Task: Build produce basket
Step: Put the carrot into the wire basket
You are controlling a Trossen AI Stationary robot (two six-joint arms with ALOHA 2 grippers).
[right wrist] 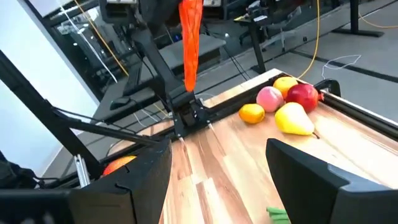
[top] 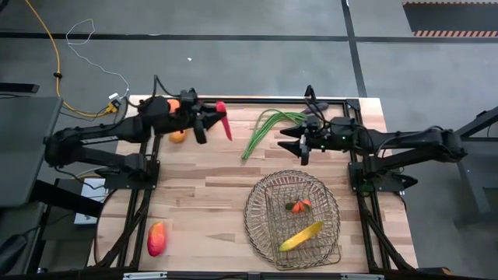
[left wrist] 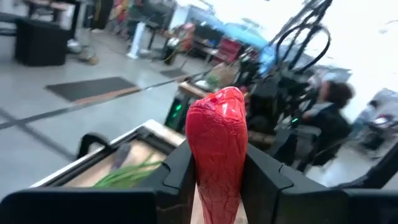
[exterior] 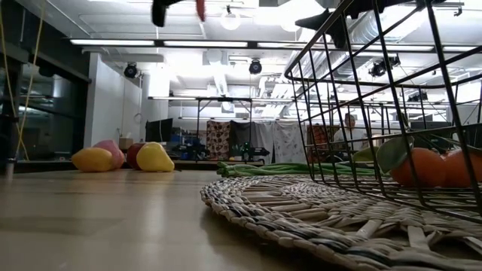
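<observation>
My left gripper is at the far side of the table, just left of centre, shut on a red chilli, high above the tabletop; both show at the top edge of the low view. My right gripper is open and empty at the far middle, beside the long green beans, which lie flat on the wood. The rectangular wire basket stands near right and holds oranges and a banana. A red-yellow mango lies at the near left. My left gripper pinches the red chilli's body between its two fingers, one on each side. The chilli sticks out past the fingertips. It is lifted clear of the table; in the right wrist view it hangs with its pointed tip down.
A cluster of fruit lies at the far left corner: an orange, a pink peach, a dark red apple and a yellow pear. Bare wood lies between the cluster, the beans and the basket. A person sits beyond the table.
</observation>
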